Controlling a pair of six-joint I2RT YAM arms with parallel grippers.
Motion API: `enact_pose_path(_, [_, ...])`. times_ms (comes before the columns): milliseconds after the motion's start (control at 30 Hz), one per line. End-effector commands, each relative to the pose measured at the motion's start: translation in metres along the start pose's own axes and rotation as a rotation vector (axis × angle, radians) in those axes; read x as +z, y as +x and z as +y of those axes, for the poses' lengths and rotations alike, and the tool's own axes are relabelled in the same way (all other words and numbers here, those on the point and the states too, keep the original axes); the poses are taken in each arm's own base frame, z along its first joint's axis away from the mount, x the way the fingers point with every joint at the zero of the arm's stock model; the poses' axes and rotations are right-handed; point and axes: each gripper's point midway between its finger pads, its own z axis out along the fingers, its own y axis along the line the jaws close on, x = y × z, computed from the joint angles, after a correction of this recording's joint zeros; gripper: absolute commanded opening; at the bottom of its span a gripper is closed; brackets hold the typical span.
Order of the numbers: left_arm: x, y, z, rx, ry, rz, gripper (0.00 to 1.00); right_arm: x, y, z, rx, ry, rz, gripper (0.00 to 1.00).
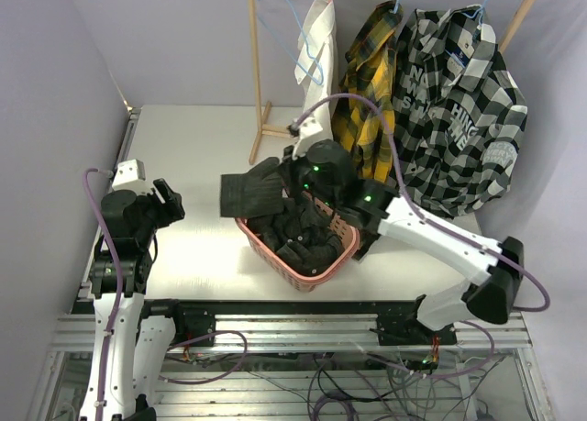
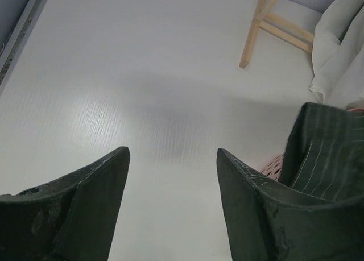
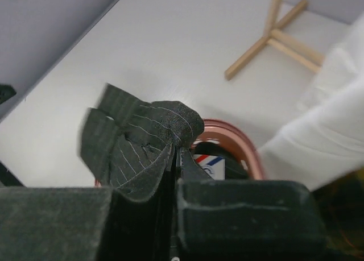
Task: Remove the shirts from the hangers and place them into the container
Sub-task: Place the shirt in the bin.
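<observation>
Now right fingers [image 3: 244, 215] tight on pinstriped shirt [image 3: 136, 141] above basket [image 1: 312, 282]; left fingers [image 2: 85, 215] wide apart, empty.

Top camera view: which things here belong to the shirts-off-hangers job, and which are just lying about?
Job: pinstriped shirt, white shirt, yellow plaid shirt, checked shirt, bare light blue hanger, pink basket.
Just there: wooden rack, white table.

White table [image 1: 193, 146], pale lilac walls [image 1: 165, 36], wooden rack [image 1: 257, 72] behind.
</observation>
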Motion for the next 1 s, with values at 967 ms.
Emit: enact_pose_path(967, [0.011, 0.006, -0.008, 0.002, 0.039, 0.033, 0.72, -0.087, 0.016, -0.021, -0.016, -0.075, 0.044, 0.31])
